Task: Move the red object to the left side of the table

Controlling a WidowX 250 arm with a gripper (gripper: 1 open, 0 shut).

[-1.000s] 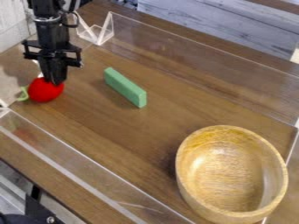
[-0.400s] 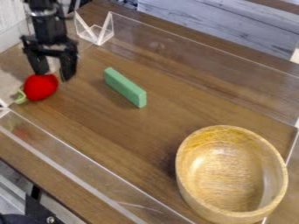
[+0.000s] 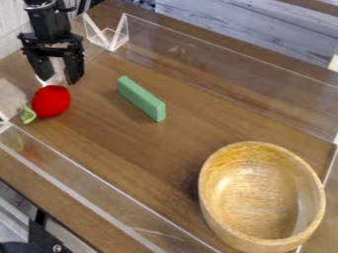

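Fingers (image 3: pixel 74 75) open, just above the red toy fruit (image 3: pixel 51 101).

We seem to be looking at a lab or similar robot test area: a black robot arm (image 3: pixel 47 35) reaches over a brown wood-grain desk (image 3: pixel 172 148) edged with clear walls (image 3: pixel 99 193). The wider room is out of our view.

The bowl (image 3: pixel 262 197) looks like pale wood, smooth with a soft sheen and fine grain. The tabletop (image 3: pixel 179 138) shows dark brown wood grain with a low sheen, edged by clear, glossy, plastic-looking walls (image 3: pixel 99 203). The red toy fruit (image 3: pixel 51 101) looks smooth, the green block (image 3: pixel 141 98) flat and matt.
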